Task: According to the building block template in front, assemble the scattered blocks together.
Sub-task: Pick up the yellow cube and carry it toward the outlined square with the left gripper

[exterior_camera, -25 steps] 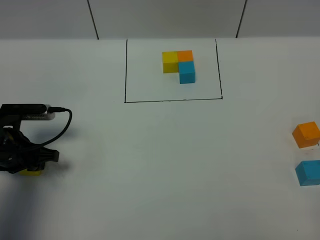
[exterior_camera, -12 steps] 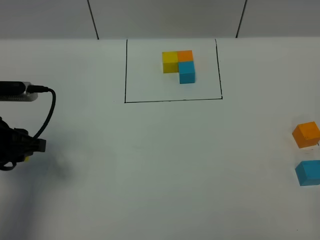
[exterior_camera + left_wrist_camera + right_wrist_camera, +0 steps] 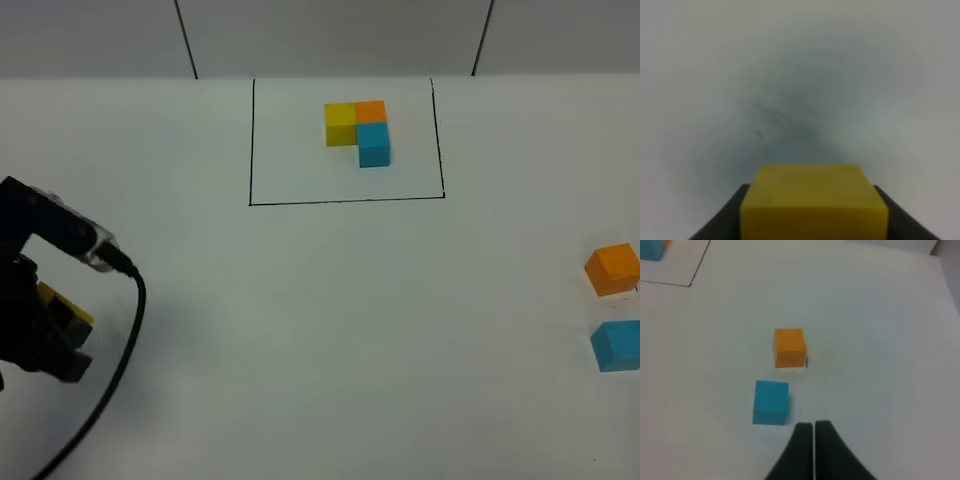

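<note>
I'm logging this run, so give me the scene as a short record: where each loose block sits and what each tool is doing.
template: yellow-orange-blue L inside the black outline
yellow block: clamped in the left tool
orange block: on the table, right edge
blue block: nearer than orange, apart from it
right tool: shut, holding nothing
assembled: nothing yet

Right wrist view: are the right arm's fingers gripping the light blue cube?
No, the right fingers are pressed together on nothing, and the light blue cube sits apart on the table.
</note>
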### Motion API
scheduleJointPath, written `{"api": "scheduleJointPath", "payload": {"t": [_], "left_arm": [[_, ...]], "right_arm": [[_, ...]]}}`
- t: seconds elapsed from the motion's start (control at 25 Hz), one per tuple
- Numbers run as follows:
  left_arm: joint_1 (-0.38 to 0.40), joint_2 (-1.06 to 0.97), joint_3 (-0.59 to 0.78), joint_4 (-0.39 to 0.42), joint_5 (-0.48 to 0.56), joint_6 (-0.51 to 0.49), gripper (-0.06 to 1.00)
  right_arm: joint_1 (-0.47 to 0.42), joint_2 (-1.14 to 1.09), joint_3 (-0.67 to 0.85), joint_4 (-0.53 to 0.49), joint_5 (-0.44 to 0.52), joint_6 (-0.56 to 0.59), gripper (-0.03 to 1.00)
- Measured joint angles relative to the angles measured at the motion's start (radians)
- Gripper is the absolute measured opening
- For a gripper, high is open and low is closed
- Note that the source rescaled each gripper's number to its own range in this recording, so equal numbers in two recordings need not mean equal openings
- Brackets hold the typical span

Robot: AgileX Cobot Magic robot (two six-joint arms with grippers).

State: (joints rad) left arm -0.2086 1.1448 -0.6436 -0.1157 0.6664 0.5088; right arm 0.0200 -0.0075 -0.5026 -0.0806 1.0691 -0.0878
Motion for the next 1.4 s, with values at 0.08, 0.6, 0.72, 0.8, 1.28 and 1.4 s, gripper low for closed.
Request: {"api": "scheduleJointPath", "payload": {"t": [0.08, 0.6, 0.72, 0.8, 1.28, 1.4], "left_arm": [[0.0, 0.0, 0.0, -0.067, 0.033, 0.228, 0.52], [0.0, -0.001, 0.0, -0.323, 0.198, 0.832, 0.52], [0.0, -0.002, 0.0, -0.325, 0.201, 0.834, 0.52], [0.0, -0.002, 0.0, -0.322, 0.201, 0.834, 0.52], [0.0, -0.002, 0.0, -0.316, 0.236, 0.888, 0.52], [0.0, -0.002, 0.0, -0.31, 0.22, 0.894, 0.52]], "right_arm": [[0.0, 0.0, 0.0, 0.0, 0.0, 0.0, 0.01], [0.0, 0.0, 0.0, 0.0, 0.0, 0.0, 0.01], [0.0, 0.0, 0.0, 0.0, 0.0, 0.0, 0.01], [0.0, 0.0, 0.0, 0.0, 0.0, 0.0, 0.01], [0.0, 0.0, 0.0, 0.0, 0.0, 0.0, 0.01], [0.0, 0.0, 0.0, 0.0, 0.0, 0.0, 0.01]]}}
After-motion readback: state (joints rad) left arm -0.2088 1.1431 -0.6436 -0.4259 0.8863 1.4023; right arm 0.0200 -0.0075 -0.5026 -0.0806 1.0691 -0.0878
